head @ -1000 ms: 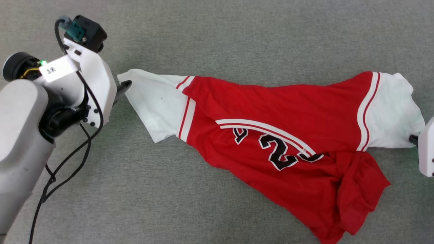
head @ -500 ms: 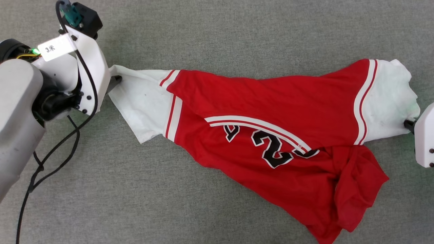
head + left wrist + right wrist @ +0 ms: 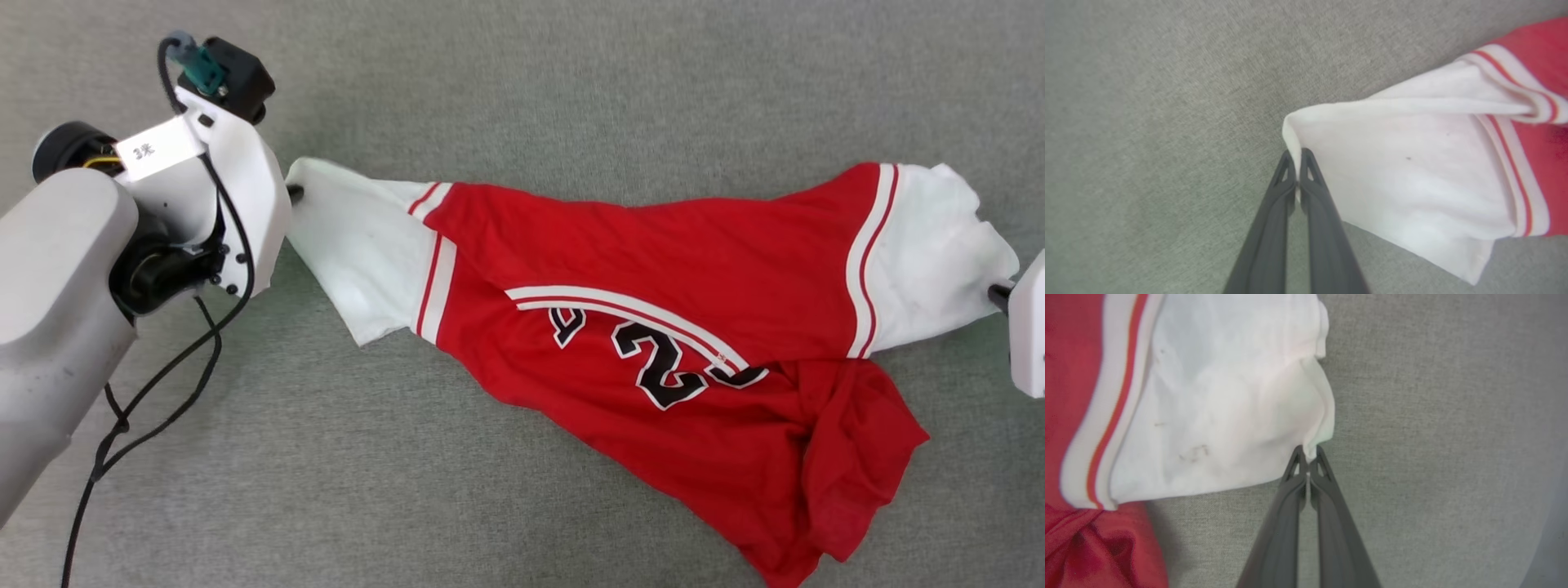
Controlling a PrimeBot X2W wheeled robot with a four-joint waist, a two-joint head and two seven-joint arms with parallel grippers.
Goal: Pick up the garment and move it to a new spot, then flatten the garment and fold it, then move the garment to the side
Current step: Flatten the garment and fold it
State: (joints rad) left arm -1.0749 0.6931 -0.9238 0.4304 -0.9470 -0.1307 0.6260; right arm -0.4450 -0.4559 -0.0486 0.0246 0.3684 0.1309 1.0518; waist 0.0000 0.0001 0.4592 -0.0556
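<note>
Two pinches, one at each end. Grips the garment [image 3: 653,269] by its white sleeves, with the left gripper [image 3: 1295,156] shut on the outer cuff corner of the left-hand sleeve [image 3: 351,245] and the right gripper [image 3: 1306,452] shut likewise on the cuff edge of the right-hand sleeve [image 3: 931,253] — a thin fold of white cloth nipped between dark fingertips in each wrist view. Held that way, most likely, to draw the shoulders apart and spread the cloth flat before folding. Pulled fairly taut along the far line from cuff to cuff, with shallow creases between.

Lies on the grey woven surface [image 3: 522,73], across its middle, long axis running left to right from one sleeve to the other. Points its red body toward the robot and to the right, ending in a rumpled, doubled-over hem [image 3: 841,474] at the near right. Shows the black number [image 3: 665,367] partly tucked under a striped band [image 3: 620,306] — so not yet flat, front twisted. Probably calls for an even outward pull next, given the slack on the near side. Risks a slipped cuff, with so little cloth in each pinch.
</note>
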